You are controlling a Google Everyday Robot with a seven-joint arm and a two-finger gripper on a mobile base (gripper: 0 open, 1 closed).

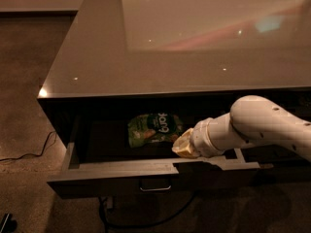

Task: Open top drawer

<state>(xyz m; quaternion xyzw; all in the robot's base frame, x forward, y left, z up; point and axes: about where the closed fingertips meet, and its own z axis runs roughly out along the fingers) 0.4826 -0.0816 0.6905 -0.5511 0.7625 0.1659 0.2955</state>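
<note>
The top drawer (116, 171) stands pulled out from under the counter, its dark front panel facing me with a small metal pull handle (155, 186) at centre. A green snack bag (153, 128) lies inside on the drawer floor. My gripper (183, 146) reaches in from the right on the white arm (257, 125) and sits just above the drawer's front rim, beside the bag's right end.
The glossy grey counter top (170, 42) spreads above the drawer and reflects light. A dark cable (29, 154) lies on the carpet at the left. Another cable (141, 222) runs beneath the drawer.
</note>
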